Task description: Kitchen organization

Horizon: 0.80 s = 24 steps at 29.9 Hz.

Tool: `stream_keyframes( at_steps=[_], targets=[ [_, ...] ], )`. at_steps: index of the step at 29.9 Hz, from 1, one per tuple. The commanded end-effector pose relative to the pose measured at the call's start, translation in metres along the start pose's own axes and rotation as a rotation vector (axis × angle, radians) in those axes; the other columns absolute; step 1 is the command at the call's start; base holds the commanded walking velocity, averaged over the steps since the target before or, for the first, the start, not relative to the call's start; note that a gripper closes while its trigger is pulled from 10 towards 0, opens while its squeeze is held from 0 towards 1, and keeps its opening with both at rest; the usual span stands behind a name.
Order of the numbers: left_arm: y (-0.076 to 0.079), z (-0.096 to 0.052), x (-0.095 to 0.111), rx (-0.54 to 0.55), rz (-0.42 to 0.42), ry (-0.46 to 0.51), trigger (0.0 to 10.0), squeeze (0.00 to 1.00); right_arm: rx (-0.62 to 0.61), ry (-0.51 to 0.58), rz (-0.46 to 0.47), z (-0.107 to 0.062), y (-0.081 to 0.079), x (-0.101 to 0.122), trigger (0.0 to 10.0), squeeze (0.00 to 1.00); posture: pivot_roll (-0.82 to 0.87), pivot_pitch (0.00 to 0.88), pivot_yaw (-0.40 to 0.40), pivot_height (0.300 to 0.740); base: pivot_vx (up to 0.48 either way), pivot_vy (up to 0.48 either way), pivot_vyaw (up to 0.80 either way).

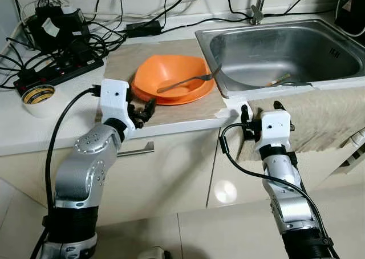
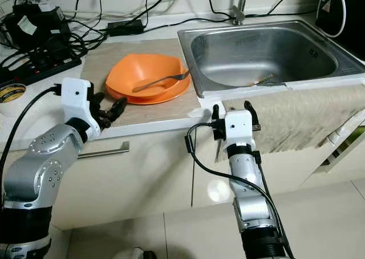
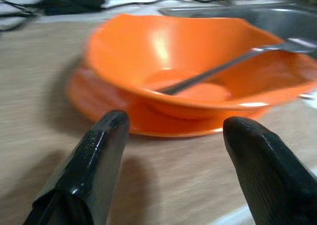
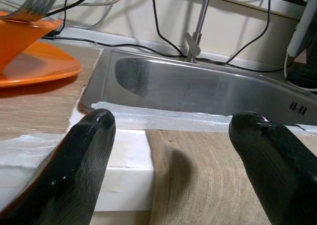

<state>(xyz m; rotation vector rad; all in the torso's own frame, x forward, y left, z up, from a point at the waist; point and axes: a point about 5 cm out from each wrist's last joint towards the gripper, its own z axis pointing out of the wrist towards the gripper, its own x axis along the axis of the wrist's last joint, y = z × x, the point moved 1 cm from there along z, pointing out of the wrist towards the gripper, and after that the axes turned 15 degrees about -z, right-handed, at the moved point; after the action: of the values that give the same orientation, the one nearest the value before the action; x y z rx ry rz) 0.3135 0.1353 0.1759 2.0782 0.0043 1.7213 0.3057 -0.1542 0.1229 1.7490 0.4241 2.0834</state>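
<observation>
- At my far left a roll of tape (image 1: pixel 38 94) is sitting on the white countertop (image 1: pixel 34 130), with a black power strip (image 1: pixel 57 72) and a tangle of cables just behind it; none of that seems to be what I am reaching for.
- I am holding my left gripper (image 1: pixel 142 110) low over the front edge of the beige mat (image 1: pixel 171 112), pointing at the orange dishes. Its two black fingers (image 3: pixel 94 155) are spread apart with nothing between them, and in the left wrist view the gap is lining up with the dishes' near side.
- The orange bowl (image 1: pixel 171 76) is resting on an orange plate (image 3: pixel 99 103) on the mat, just beside the sink. A metal fork (image 1: pixel 188 82) is lying in the bowl with its tines sticking out over the rim toward the sink, so I judge it could slide or tip out if I lift the bowl carelessly.
- I take the step in hand to be grasping the near rim of these dishes, or the fork, to move them; the fingers are near but not touching yet.
- The steel sink (image 1: pixel 274 51) is standing to the right of the mat, with some small utensil (image 1: pixel 279 80) lying by its front wall; I cannot tell what it is.
- My right gripper (image 1: pixel 260 109) is waiting at the counter edge below the sink's front corner, by a beige cloth (image 1: pixel 319 119) draped over the edge. Its fingers (image 4: pixel 86 155) are also spread wide and gripping nothing.
</observation>
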Motion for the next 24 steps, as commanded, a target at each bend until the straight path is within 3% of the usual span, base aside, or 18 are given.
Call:
stream_keyframes(
  at_steps=[1,10,24],
  targets=[
    [0.008,0.002,0.002,-0.032,0.006,-0.005,10.0,0.00,-0.009,0.004,0.006,-0.001,0.000,0.001,10.0,0.00,0.00,0.000,0.079,0.736,0.000,0.000,0.00],
    [0.023,0.011,0.004,-0.080,-0.019,-0.006,10.0,0.00,-0.031,0.000,0.007,-0.002,0.001,0.002,10.0,0.00,-0.03,0.000,0.103,0.736,0.000,0.000,0.00],
    [0.032,0.034,0.009,-0.095,0.027,0.015,10.0,0.00,-0.071,-0.012,0.007,-0.008,0.004,0.001,10.0,0.00,-0.08,0.000,0.146,0.736,0.000,0.000,0.00]
  ],
)
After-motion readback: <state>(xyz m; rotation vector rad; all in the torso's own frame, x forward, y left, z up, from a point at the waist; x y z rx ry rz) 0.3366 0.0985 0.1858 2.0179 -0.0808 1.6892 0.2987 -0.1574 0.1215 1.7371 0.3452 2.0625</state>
